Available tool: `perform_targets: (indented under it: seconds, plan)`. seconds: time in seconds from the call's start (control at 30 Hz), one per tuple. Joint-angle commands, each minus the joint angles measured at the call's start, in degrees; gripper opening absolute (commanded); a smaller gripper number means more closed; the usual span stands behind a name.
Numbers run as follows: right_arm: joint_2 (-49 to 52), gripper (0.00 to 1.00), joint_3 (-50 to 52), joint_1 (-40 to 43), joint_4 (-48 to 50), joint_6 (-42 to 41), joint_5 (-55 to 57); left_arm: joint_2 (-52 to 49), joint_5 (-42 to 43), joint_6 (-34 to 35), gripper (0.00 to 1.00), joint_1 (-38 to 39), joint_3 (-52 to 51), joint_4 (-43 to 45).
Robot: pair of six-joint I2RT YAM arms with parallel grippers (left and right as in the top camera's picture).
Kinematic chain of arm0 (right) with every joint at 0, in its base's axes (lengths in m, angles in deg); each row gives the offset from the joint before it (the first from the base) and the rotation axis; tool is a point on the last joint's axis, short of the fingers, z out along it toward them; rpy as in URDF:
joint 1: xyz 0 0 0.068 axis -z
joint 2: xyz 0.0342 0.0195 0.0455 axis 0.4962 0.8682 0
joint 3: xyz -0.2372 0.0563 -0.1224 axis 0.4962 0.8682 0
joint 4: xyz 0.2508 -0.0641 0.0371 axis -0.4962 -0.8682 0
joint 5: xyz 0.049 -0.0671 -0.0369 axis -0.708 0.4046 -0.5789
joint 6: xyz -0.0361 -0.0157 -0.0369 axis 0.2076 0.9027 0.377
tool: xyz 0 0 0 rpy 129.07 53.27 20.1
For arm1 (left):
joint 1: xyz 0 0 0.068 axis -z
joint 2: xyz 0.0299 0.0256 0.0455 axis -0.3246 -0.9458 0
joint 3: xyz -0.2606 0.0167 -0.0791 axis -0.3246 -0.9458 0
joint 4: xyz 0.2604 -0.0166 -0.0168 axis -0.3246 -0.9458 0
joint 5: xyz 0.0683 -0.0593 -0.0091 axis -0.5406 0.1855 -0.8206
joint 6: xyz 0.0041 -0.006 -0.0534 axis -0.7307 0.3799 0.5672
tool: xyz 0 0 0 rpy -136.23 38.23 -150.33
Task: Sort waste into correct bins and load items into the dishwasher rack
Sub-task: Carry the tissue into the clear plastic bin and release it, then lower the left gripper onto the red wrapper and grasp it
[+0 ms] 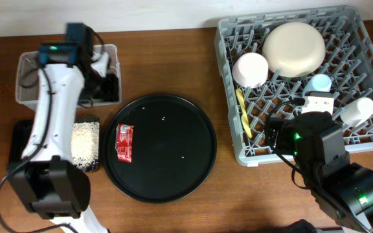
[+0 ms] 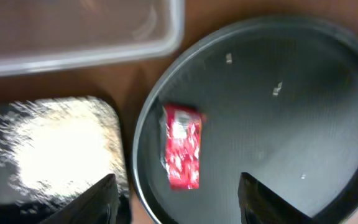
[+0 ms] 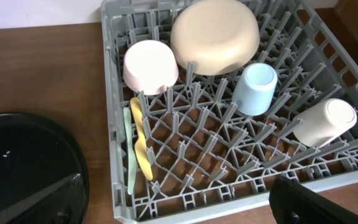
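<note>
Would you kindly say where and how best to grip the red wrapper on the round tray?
Probably pinch the wrapper across its short width near the middle, coming straight down from above: it lies flat and elongated on the round black tray.

You have a red wrapper (image 2: pixel 182 146) with pale print, a round black tray (image 1: pixel 173 162) flecked with white specks, and white rice (image 1: pixel 86 144). Your grey grid rack (image 3: pixel 112 124) shows a cream bowl (image 3: pixel 215 34), a light blue cup (image 3: pixel 257 87), a yellow utensil (image 3: pixel 142 146) and a pale-green utensil (image 3: pixel 129 158).
</note>
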Motion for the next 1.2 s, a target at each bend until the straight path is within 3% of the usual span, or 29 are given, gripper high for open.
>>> perform_targets:
  seconds: [0.0, 0.2, 0.37, 0.63, 0.67, 0.7, 0.73, 0.77, 0.97, 1.17]
  plan:
    - [-0.2, 0.98, 0.2, 0.2, 0.2, -0.7, -0.1, -0.7, -3.5, 1.9, 0.62, 3.2, -9.6, 2.2]
    - [-0.2, 0.98, 0.2, 0.2, -0.1, -0.7, -0.1, -0.7, -9.0, 5.0, 0.62, 4.4, -26.8, 14.7]
    - [-0.2, 0.98, 0.2, 0.2, -0.1, -0.7, -0.1, -0.8, -9.3, 5.0, 0.62, 4.4, -33.9, 23.3]
    - [-0.2, 0.98, 0.2, 0.2, -0.3, -0.7, -0.1, -0.8, -4.7, 5.0, 0.62, 4.4, -39.1, 29.9]
    - [-0.2, 0.98, 0.2, 0.2, -0.3, -0.7, -0.1, -0.8, -4.7, 5.0, 0.58, 4.4, -39.7, 30.6]
    - [-0.2, 0.98, 0.2, 0.2, -0.3, -0.7, -0.1, -0.8, -4.7, 5.0, 0.44, 4.4, -40.2, 30.7]
    - [-0.2, 0.98, 0.2, 0.2, -0.3, -0.7, -0.1, -0.8, -4.7, 5.0, 0.11, 4.4, -40.3, 29.9]
    - [-0.2, 0.98, 0.2, 0.2, -0.3, -0.7, -0.1, -0.7, -4.7, 5.0, 0.01, 4.4, -40.3, 29.5]
    - [-0.2, 0.98, 0.2, 0.2, -0.3, -0.7, -0.1, 1.5, -4.7, 5.7, 0.01, 4.4, -37.3, 24.0]
    - [-0.2, 0.98, 0.2, 0.2, -0.3, -0.7, -0.1, 5.8, -3.0, 5.7, 0.01, 4.4, -27.4, 15.1]
